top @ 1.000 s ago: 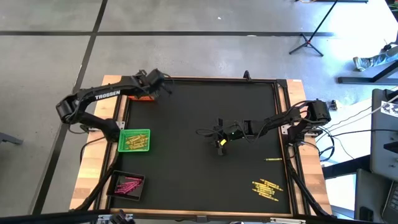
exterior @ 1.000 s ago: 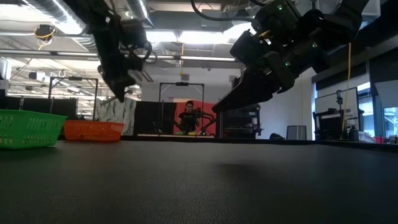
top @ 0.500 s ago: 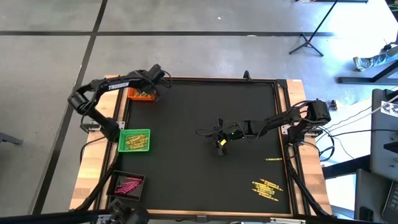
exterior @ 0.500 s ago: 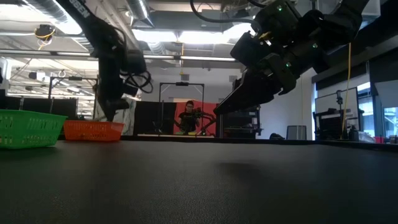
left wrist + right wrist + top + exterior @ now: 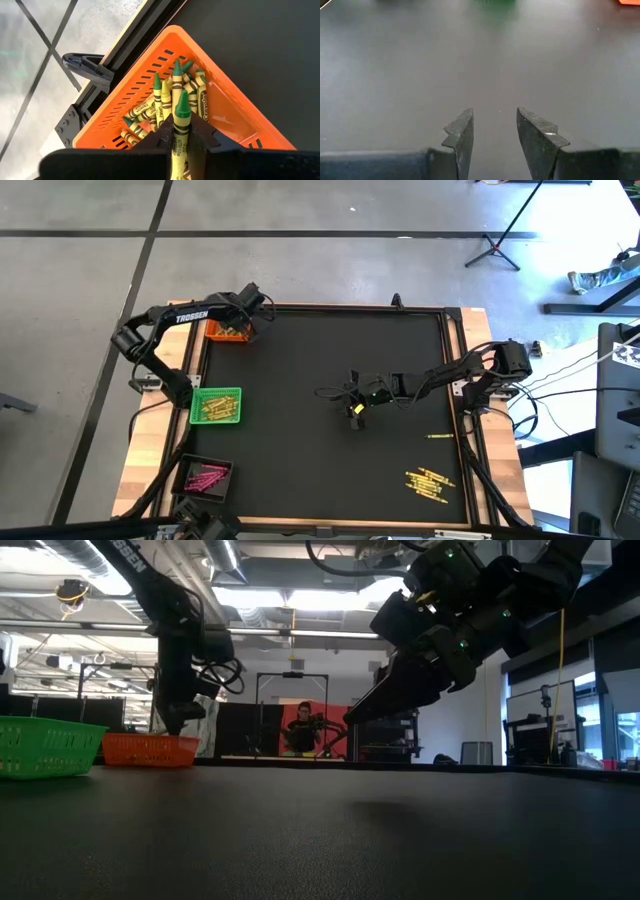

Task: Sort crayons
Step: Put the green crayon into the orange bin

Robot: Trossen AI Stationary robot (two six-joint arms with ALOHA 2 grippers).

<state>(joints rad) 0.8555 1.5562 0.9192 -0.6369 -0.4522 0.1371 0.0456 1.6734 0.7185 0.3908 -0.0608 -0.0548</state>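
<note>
Lowered left gripper (image 5: pixel 181 142), crayon (image 5: pixel 180 125) tip-down.

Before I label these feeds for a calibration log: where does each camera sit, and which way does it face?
High: overhead, straight down on the table; both arms show.
Low: table height, facing the room; both arms hang in.
Left wrist: on the left hand, above the orange tray, gripping a green crayon.
Right wrist: right hand open over bare mat.
High, low and left wrist share the orange tray.

I see a matt black worktop (image 5: pixel 330 400) edged in pale wood. The orange tray (image 5: pixel 150 85) looks like glossy slotted plastic; the crayons (image 5: pixel 167 102) wear paper wrappers.
</note>
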